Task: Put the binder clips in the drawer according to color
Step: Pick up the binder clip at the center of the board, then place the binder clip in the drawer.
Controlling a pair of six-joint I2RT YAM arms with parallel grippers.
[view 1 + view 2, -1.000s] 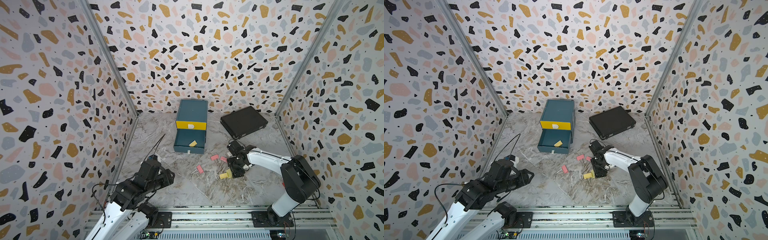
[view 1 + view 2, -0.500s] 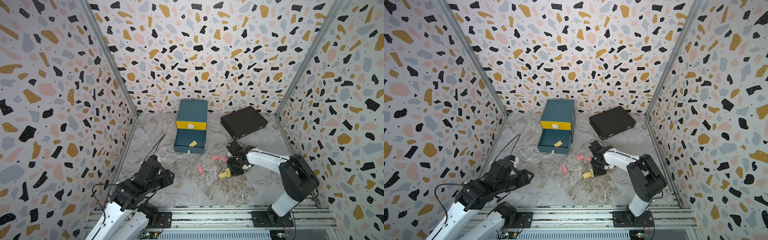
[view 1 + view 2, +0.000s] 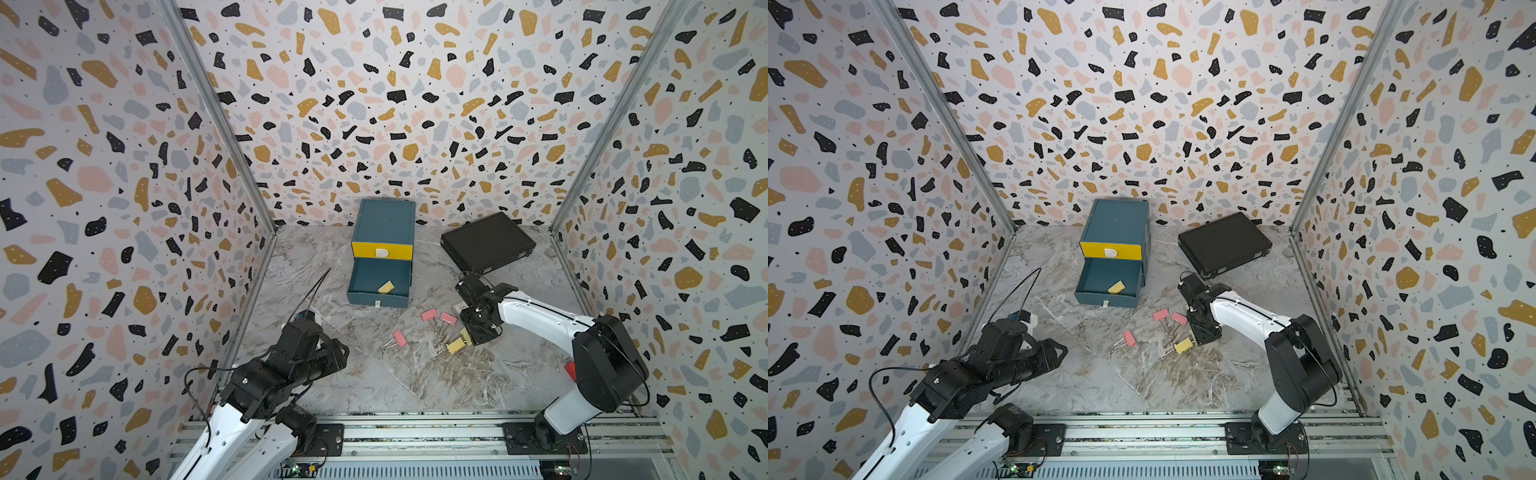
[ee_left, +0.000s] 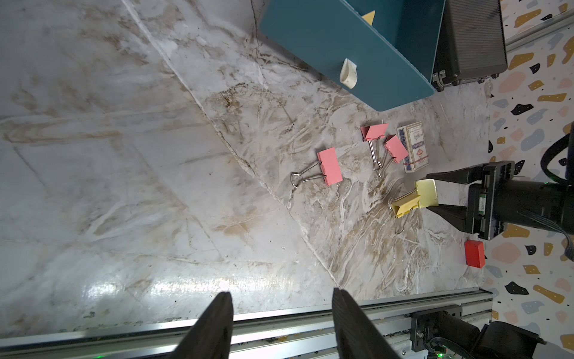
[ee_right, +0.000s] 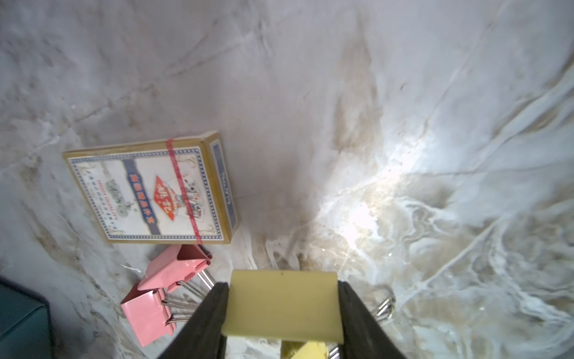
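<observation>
Nearest the rail, the left gripper [image 4: 281, 300] hangs with its black jaws spread and nothing between them. Further in, a lone pink metal binder clip [image 4: 330, 166] lies flat on the marbled tabletop [image 4: 155, 155].

Just beyond it, the right gripper [image 5: 282, 290] pinches a pale yellow metal binder clip [image 5: 282, 307] by its two narrow ends, with one broad face turned to the wrist camera. The clip looks light and stiff, with glossy paint that is probably slick. Held end to end it could pivot, so the body is the safer hold, not the loose wire handles, which may swing or snag. Whether it is clear of the table cannot be told.

A second yellow binder clip [image 4: 403, 208] sits against it, partly covered. Two more pink binder clips [image 4: 375, 132] lie with wires crossed beside a small printed card box [image 4: 413, 146].

At the back, the teal chest of drawers [image 3: 382, 220] has one open teal drawer [image 3: 365, 274] holding a yellow clip [image 3: 386, 286]. The shut yellow-fronted drawer [image 3: 382, 250] hides its contents, and anything below the open drawer is hidden. A flat black case [image 3: 488, 243] lies beside the chest. No teal clips show.
</observation>
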